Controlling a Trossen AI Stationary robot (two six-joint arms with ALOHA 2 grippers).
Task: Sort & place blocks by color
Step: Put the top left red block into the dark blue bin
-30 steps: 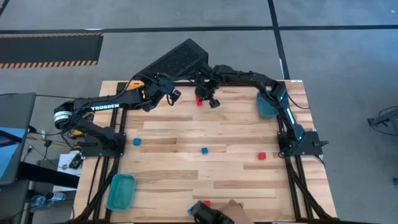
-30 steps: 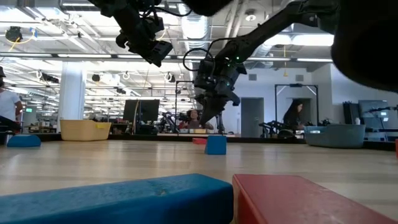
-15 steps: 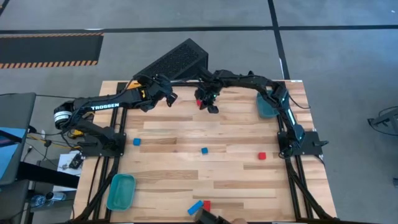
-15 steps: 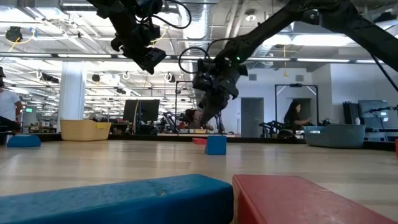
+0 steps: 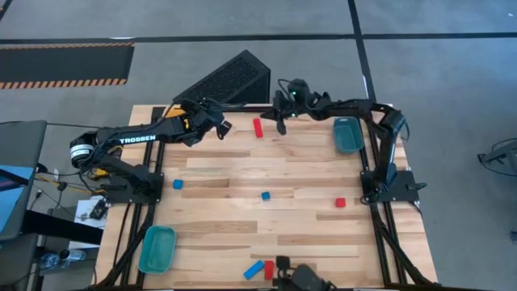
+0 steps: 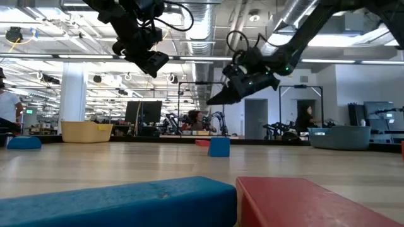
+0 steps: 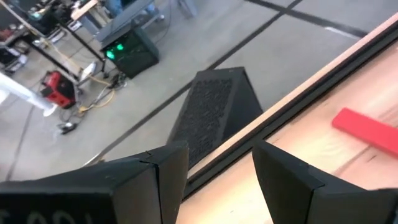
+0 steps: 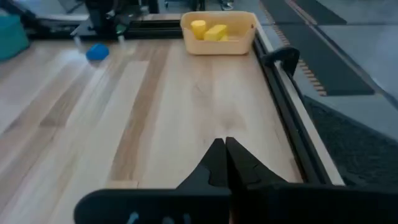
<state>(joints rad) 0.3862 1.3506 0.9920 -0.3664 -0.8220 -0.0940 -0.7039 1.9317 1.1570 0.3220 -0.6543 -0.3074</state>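
- Right gripper (image 5: 280, 127): fingers pressed together, empty, raised just beside the flat red bar block (image 5: 258, 128) at the table's (image 5: 242, 202) far edge.
- Left gripper (image 5: 220, 128): fingers parted, empty, hovering nearby, likely waiting.
- Remaining small red and blue blocks scattered mid-table, unsorted.

worktop (image 5: 242, 202): pale planked wood, smooth satin finish
red block (image 5: 258, 128): smooth matt
yellow tray (image 8: 219, 32): smooth plastic, ahead of the right claw (image 8: 224, 163)

Both arms hang raised at the table's far side, left gripper (image 5: 224, 127) gaping empty, right gripper (image 5: 282, 127) pinched closed.
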